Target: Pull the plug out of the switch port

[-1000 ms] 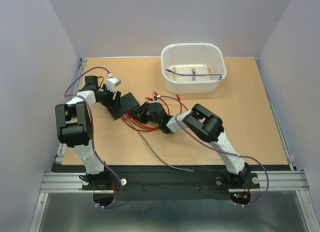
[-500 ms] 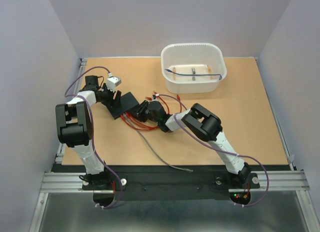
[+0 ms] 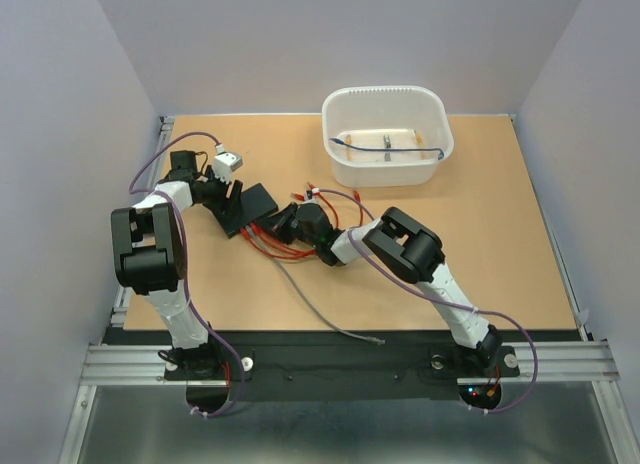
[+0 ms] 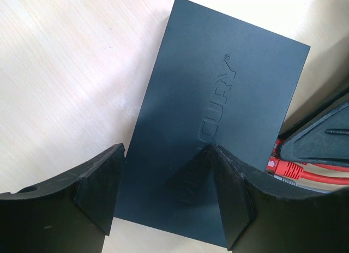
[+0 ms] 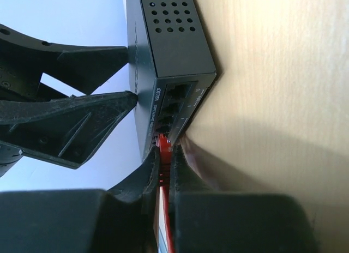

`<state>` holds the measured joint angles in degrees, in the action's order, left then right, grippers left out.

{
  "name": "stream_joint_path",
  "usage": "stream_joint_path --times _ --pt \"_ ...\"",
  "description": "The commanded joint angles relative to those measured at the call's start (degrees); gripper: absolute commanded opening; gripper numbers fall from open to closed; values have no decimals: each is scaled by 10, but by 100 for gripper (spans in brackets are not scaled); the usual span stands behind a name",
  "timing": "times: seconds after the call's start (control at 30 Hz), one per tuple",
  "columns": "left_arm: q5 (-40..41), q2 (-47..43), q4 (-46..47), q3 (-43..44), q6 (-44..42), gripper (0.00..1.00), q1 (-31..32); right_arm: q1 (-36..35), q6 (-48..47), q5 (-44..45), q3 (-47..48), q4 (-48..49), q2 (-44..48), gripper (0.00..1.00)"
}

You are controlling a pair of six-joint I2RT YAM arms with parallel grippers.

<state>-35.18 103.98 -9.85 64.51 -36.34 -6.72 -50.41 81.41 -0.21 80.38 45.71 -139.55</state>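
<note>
Item: red plug [image 5: 164, 143], seated in the switch [image 5: 169, 51] port, pinched in my right gripper [image 5: 163, 157]. The switch lies flat on the table [image 3: 480, 244], left of centre, clamped by my left gripper [image 4: 170, 182]. Risk: if the latch is unpressed, the pull may drag the switch or my fingers may slip off.

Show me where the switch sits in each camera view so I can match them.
Top external: switch, left of centre.
Left wrist: fills the centre, lying flat.
Right wrist: upper centre, port edge facing the camera.
Shared landmark: red plug and its cable at the port edge.
</note>
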Motion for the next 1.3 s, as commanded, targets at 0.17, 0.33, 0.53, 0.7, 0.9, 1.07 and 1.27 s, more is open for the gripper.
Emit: stream_joint_path --times 0.17,0.33,0.53,0.7,0.9,1.07,1.27 --pt "-23 -3 -83 -29 -15 79 23 2 -49 71 -35 -50 -44 1" --pt "-41 -76 -93 -71 -82 93 56 2 -60 67 -59 -53 -28 0" --pt "40 -69 -81 -98 -110 93 65 1 -61 54 -75 -59 -27 0" --pt "64 -44 -66 -90 -85 91 62 2 -72 52 -98 -61 -9 0" --pt "50 -25 -61 -66 -63 89 61 2 -95 74 -149 -66 24 0" --pt "50 -18 -54 -63 -54 88 60 4 -104 57 -147 -69 16 0" --pt "13 -40 -84 -54 -67 89 60 3 -187 98 -162 -69 65 0"
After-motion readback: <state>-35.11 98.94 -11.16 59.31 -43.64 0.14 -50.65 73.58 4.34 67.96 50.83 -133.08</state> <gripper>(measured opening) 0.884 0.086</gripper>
